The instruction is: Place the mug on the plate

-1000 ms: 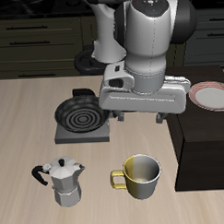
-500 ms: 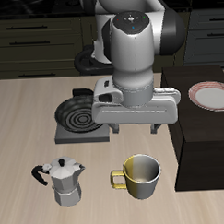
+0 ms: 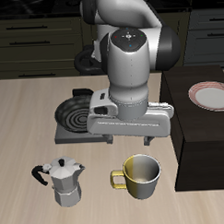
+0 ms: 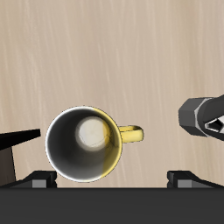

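The olive-yellow mug point(image 3: 142, 175) stands upright near the table's front edge, its squared handle pointing toward the moka pot. In the wrist view the mug point(image 4: 83, 144) shows from above, with its pale inside. My gripper point(image 3: 132, 141) hangs just above and slightly behind the mug, open and empty; its fingertips point(image 4: 39, 179) stand wide apart. The white plate point(image 3: 213, 96) with the pink-red ring lies on a dark raised surface farther back, well apart from the mug.
A silver moka pot point(image 3: 63, 180) with a black handle stands beside the mug; part of it shows in the wrist view point(image 4: 206, 118). A black frying pan point(image 3: 79, 113) sits on a dark burner farther back. The dark raised counter point(image 3: 203, 147) borders the mug's other side.
My arm has swung toward the table's front edge and come lower, from near the plate's side to over the mug. The mug, plate and pot have not moved.
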Motion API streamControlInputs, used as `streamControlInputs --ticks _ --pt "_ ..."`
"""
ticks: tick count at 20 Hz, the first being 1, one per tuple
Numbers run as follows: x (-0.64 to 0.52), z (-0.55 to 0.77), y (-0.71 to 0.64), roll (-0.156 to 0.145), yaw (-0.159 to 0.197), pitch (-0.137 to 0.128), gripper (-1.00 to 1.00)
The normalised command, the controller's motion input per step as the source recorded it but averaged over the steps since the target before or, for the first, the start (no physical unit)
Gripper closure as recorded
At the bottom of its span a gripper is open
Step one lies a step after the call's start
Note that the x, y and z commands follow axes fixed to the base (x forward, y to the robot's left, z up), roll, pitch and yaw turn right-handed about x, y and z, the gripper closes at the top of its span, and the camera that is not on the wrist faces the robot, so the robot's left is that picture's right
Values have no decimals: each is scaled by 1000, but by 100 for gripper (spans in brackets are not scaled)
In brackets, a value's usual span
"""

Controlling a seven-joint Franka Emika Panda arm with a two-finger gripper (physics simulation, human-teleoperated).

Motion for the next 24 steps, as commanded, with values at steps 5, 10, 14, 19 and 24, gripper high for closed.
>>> streamControlInputs --ticks 5,10,14,19,24 --pt "-19 -333 -55 -27 -46 21 -100" --pt "-186 -321 25 18 -32 8 -100" --pt "-7 -235 -63 -23 3 5 -100" --pt "32 -215 -45 -11 -15 19 -100" --pt "-15 -267 -10 0 3 29 -100"
